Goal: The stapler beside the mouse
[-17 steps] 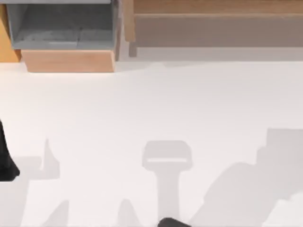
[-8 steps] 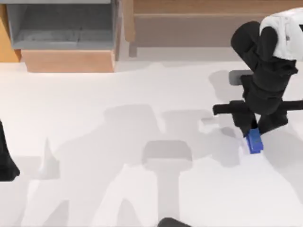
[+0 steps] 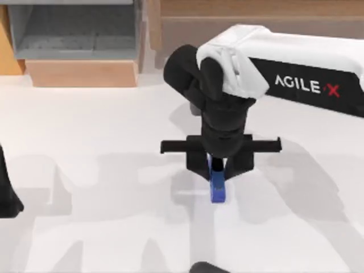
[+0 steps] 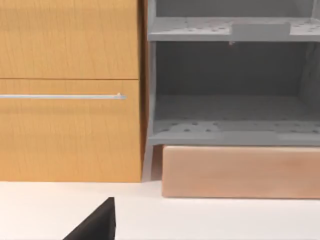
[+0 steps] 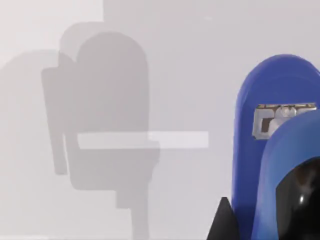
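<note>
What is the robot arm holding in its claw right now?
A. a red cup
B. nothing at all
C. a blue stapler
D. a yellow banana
C. The right gripper near the middle of the table is shut on the blue stapler, whose end sticks out below the dark fingers; the left arm sits parked at the table's left edge.

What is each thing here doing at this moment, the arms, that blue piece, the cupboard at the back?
stapler: held between the right gripper's fingers, over the middle of the table.
right gripper: shut on the stapler, pointing down.
left arm: parked at the table's left edge.
drawer: closed.
grey shelf unit: open-fronted, nothing visible inside.
</note>
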Action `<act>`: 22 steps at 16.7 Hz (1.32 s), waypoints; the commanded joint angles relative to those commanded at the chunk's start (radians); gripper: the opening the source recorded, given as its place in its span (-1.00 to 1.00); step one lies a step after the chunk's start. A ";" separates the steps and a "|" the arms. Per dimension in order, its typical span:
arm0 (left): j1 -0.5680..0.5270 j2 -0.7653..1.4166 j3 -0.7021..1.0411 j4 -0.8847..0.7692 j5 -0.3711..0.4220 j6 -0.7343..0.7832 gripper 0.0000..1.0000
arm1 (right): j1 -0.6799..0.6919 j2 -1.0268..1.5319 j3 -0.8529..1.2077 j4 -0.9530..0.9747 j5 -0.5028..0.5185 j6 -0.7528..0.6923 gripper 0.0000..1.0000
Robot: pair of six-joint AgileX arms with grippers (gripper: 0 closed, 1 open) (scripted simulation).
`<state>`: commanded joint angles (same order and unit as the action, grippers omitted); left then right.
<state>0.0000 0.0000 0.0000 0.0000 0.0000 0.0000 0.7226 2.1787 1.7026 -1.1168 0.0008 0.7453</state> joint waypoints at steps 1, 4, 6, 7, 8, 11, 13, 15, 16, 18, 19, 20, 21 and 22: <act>0.000 0.000 0.000 0.000 0.000 0.000 1.00 | 0.011 0.004 0.014 -0.002 0.004 0.020 -1.00; 0.000 0.000 0.000 0.000 0.000 0.000 1.00 | 0.018 0.006 0.026 -0.003 0.008 0.034 -1.00; 0.000 0.000 0.000 0.000 0.000 0.000 1.00 | 0.018 0.006 0.026 -0.003 0.008 0.034 -1.00; 0.000 0.000 0.000 0.000 0.000 0.000 1.00 | 0.014 0.001 0.023 -0.002 0.006 0.035 -1.00; 0.000 0.000 0.000 0.000 0.000 0.000 1.00 | 0.014 0.001 0.023 -0.002 0.006 0.035 -1.00; 0.000 0.000 0.000 0.000 0.000 0.000 1.00 | 0.010 0.004 0.034 0.022 -0.006 0.031 -1.00; 0.000 0.000 0.000 0.000 0.000 0.000 1.00 | 0.004 0.006 0.051 0.051 -0.021 0.024 -1.00; 0.000 0.000 0.000 0.000 0.000 0.000 1.00 | -0.001 0.006 0.071 0.086 -0.038 0.017 -1.00; 0.000 0.000 0.000 0.000 0.000 0.000 1.00 | -0.002 0.005 0.079 0.104 -0.046 0.014 -1.00; 0.000 0.000 0.000 0.000 0.000 0.000 1.00 | -0.001 0.001 0.091 0.139 -0.060 0.010 -1.00; 0.000 0.000 0.000 0.000 0.000 0.000 1.00 | 0.001 -0.002 0.094 0.153 -0.065 0.009 -1.00; 0.000 0.000 0.000 0.000 0.000 0.000 1.00 | 0.002 -0.006 0.097 0.166 -0.070 0.009 -1.00; 0.000 0.000 0.000 0.000 0.000 0.000 1.00 | 0.004 -0.009 0.098 0.177 -0.074 0.009 -1.00; 0.000 0.000 0.000 0.000 0.000 0.000 1.00 | 0.005 -0.013 0.099 0.185 -0.077 0.010 -1.00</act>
<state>0.0000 0.0000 0.0000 0.0000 0.0000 0.0000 0.7280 2.1658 1.8014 -0.9316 -0.0761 0.7548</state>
